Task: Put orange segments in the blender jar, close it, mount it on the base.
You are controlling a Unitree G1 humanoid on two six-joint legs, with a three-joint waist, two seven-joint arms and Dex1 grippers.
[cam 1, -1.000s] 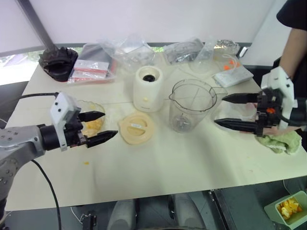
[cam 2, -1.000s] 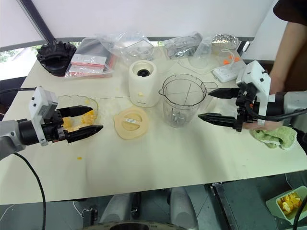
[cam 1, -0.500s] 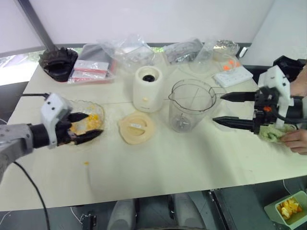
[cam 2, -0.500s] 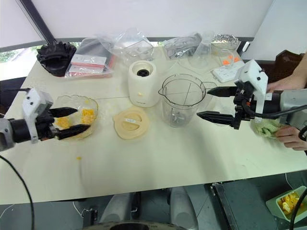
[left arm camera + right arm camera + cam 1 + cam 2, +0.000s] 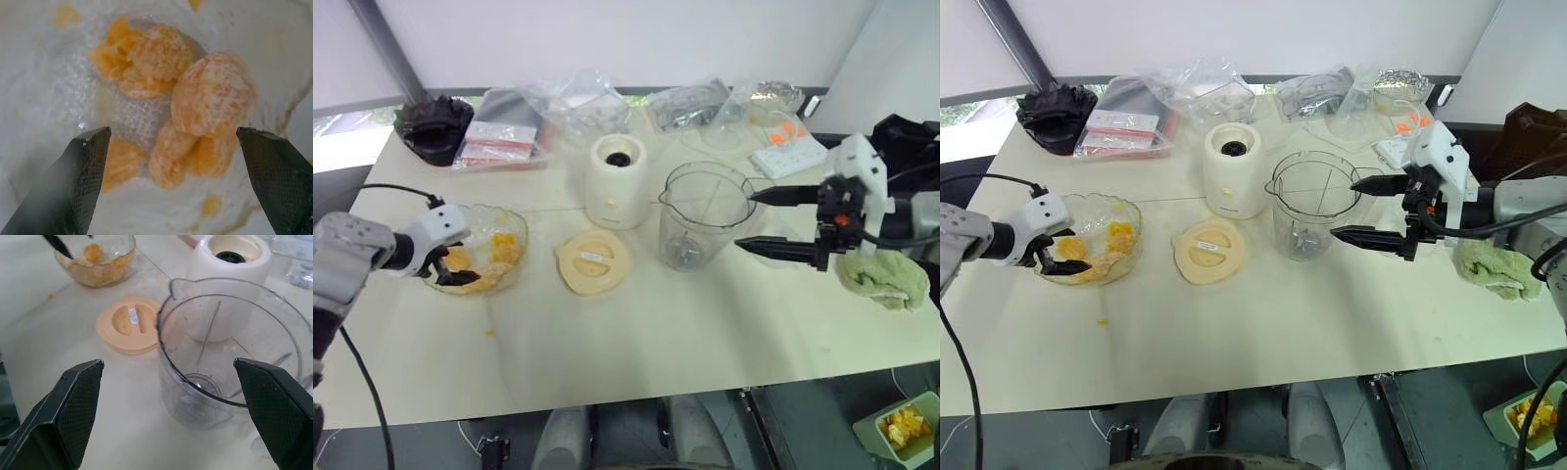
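Several orange segments (image 5: 195,112) lie in a shallow clear dish (image 5: 514,240) at the table's left. My left gripper (image 5: 450,266) reaches down into that dish, open, its fingers (image 5: 83,181) on either side of the pile and nothing pinched between them. The blender jar (image 5: 707,215) stands upright and empty at the centre, blade hub at its bottom. Just behind it and to its left stands the cream-white base (image 5: 615,181). The jar's flat cream-yellow lid (image 5: 591,261) lies on the table between dish and jar. My right gripper (image 5: 746,222) hovers open just right of the jar, pointing at it.
Plastic bags (image 5: 578,103) and a black object (image 5: 433,127) line the back edge, a white packet (image 5: 788,154) at back right. A green cloth (image 5: 881,279) lies at the right. A stray orange bit (image 5: 490,332) is on the table. A green tub of orange pieces (image 5: 901,426) sits below right.
My left gripper swung left and tipped down into the dish over the segments. The right gripper stayed beside the jar. The person's hand at the cloth has gone.
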